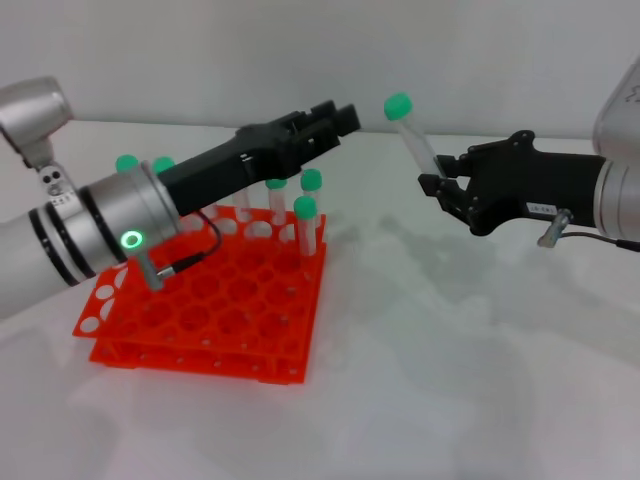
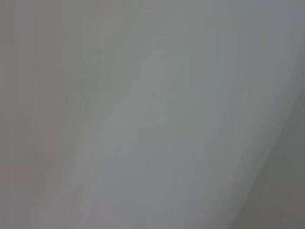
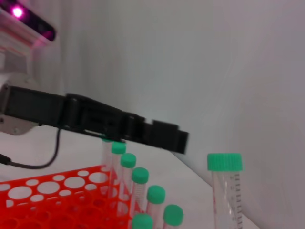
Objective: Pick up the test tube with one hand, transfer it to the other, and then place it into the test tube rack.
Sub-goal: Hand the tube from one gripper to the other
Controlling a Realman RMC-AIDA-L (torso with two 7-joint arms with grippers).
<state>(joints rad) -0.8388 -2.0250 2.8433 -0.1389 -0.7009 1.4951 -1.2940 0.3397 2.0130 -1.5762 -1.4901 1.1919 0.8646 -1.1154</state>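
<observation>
My right gripper [image 1: 438, 186] is shut on the lower part of the test tube [image 1: 417, 143], which it holds in the air, tilted, green cap [image 1: 398, 105] uppermost. In the right wrist view the test tube [image 3: 227, 193] stands close by. My left gripper [image 1: 337, 116] reaches out over the test tube rack [image 1: 200, 300], open and empty, its tips a short gap left of the cap. From the right wrist that left gripper [image 3: 174, 139] shows side-on above the orange-red test tube rack [image 3: 43, 193]. The left wrist view shows only plain grey.
Several more green-capped tubes [image 1: 305, 222] stand upright along the rack's far and right rows, right under the left arm; they also show as a row of capped tubes [image 3: 140, 177] in the right wrist view. A thin cable [image 1: 205, 245] hangs from the left wrist. White tabletop [image 1: 470, 340] lies beneath.
</observation>
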